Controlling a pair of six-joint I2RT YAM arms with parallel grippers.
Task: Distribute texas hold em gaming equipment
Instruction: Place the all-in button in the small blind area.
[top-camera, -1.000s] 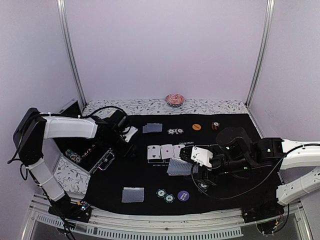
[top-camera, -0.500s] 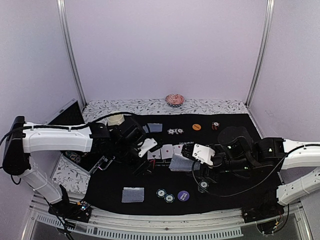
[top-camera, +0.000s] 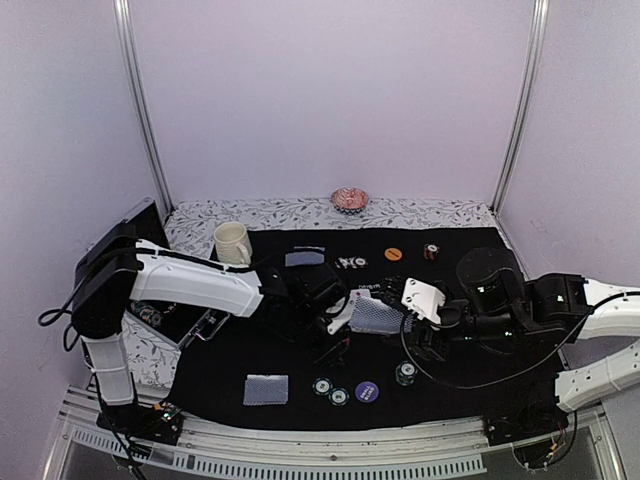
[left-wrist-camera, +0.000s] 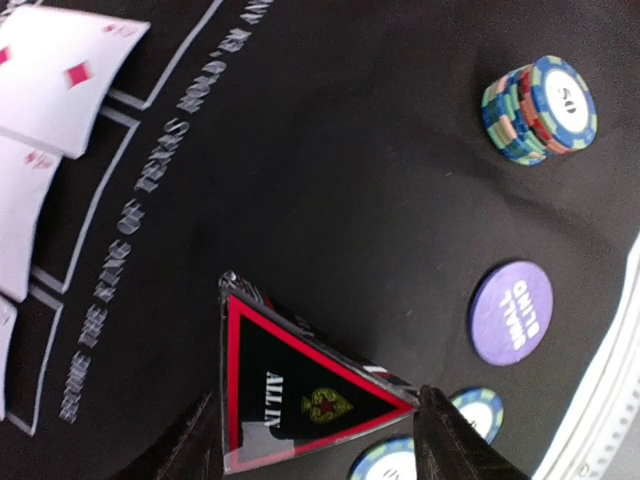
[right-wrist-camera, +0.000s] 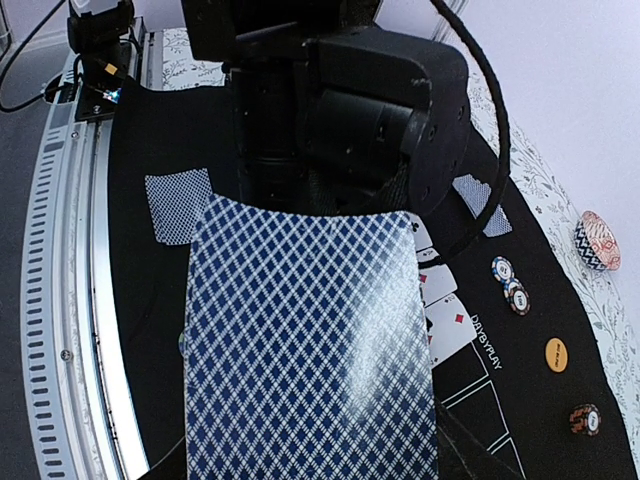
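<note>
Your left end effector (left-wrist-camera: 315, 405) is clamped on the triangle (left-wrist-camera: 290, 385), one finger at its flat edge and the other at its far tip, holding it tilted over the mat (left-wrist-camera: 330, 160). Just past that tip lies the purple button (left-wrist-camera: 510, 312), with a chip stack (left-wrist-camera: 540, 110) farther out on the same side. Your right end effector (top-camera: 402, 306) grips a card (right-wrist-camera: 310, 340) with its patterned back to the wrist camera; the face-up cards (right-wrist-camera: 445, 300) show just beyond the card's edge.

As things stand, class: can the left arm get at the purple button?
Probably reach, yes: the purple button lies close by the left gripper, only black mat between. Taking it looks unlikely, as the jaws hold the red-outlined black triangle.
</note>
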